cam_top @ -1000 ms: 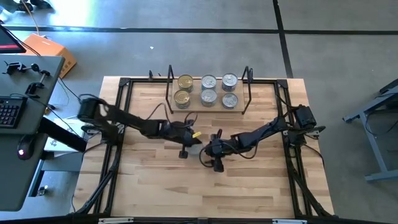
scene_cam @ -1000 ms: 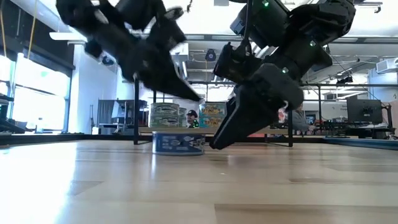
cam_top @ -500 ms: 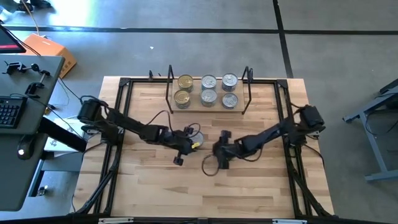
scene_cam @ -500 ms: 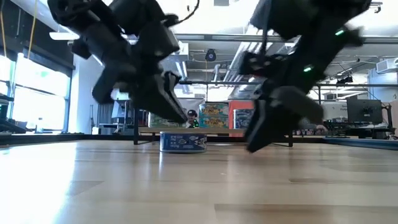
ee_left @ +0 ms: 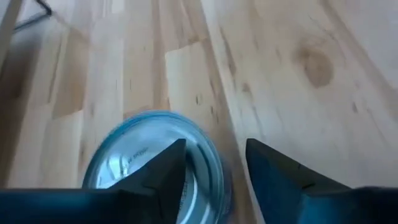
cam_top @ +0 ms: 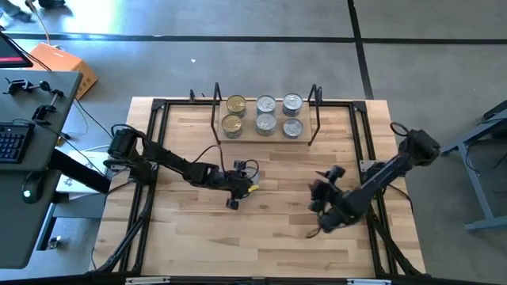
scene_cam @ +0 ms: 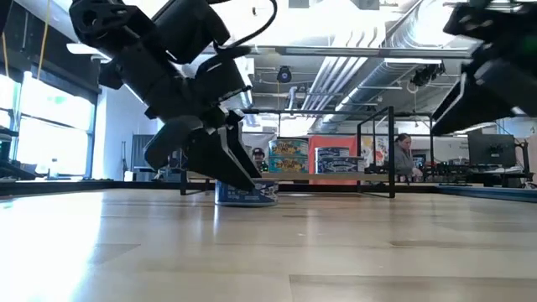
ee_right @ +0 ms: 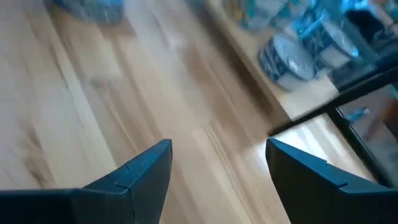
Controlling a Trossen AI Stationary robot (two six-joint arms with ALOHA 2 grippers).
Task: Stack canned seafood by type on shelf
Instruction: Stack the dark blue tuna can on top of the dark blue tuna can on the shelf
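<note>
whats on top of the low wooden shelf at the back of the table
Six short round tins sit on the light-wood shelf in two rows: two gold-lidded tins at one end, four silver-lidded tins beside them. Whether more tins lie stacked beneath them is hidden from above.

open boards in front, a crowded shelf behind

the worktop point(cam_top: 261, 237) lies bare across its near half and through the middle between the two arms, so a gripper can pass there freely. at the far edge the shelf point(cam_top: 264, 136) carries six tins point(cam_top: 264, 114) in three close pairs, with little room between them; a black wire upright point(cam_top: 216, 101) closes each end, so the way in is from above or from the front. one loose tin point(scene_cam: 245, 192) sits on the boards left of centre, with the left gripper point(cam_top: 242, 188) right over it. the right gripper point(cam_top: 326, 207) hangs near the right frame rail point(cam_top: 372, 198), narrowing that side.
</note>
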